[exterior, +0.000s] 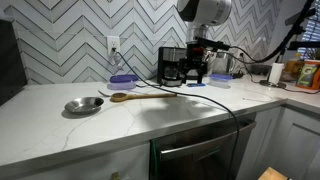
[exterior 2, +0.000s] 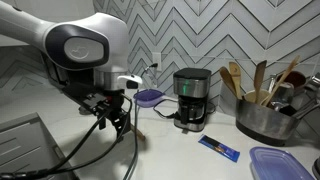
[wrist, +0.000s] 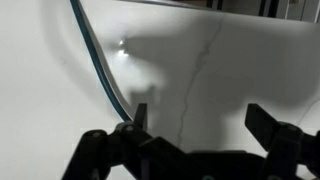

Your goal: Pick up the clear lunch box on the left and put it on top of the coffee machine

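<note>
**Claw open over bare counter, lunch box against the wall**

In the wrist view the gripper [wrist: 200, 122] has its fingers spread wide with nothing between them, above the white marble countertop [wrist: 235, 60], which a dark cable [wrist: 95, 60] crosses. In both exterior views the clear lunch box [exterior: 122, 79] [exterior 2: 150, 96] sits on the counter by the tiled wall, beside the coffee machine [exterior: 172, 65], apart from the gripper. A wooden spoon [exterior: 140, 97] lies nearer the counter's front.

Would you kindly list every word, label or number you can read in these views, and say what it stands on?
No text is legible in any view.
On the blue packet on the counter: print too small and blurred.
On the colourful package by the wall: label blurred.
On the coffee machine: no readable brand.
</note>
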`<state>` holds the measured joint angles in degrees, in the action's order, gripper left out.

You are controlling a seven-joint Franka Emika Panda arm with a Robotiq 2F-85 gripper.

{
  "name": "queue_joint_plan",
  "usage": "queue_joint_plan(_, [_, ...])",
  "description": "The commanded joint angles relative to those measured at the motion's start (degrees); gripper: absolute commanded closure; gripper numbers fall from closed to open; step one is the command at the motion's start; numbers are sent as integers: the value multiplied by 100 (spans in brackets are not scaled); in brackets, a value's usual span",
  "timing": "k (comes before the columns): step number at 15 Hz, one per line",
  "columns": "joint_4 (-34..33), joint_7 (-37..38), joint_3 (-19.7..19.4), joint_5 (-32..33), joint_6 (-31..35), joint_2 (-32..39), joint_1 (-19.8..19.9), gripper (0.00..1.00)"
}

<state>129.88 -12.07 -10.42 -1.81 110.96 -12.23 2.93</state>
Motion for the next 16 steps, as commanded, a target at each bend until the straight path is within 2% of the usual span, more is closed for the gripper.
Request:
queue_joint_plan(1, [-9, -18, 92, -21, -11, 6, 99, 0])
queue_joint_plan(11, [-10, -18, 92, -20, -11, 6, 99, 0])
queue_joint_plan(16, [-1097, 593, 169, -838, -26, 796, 40, 0])
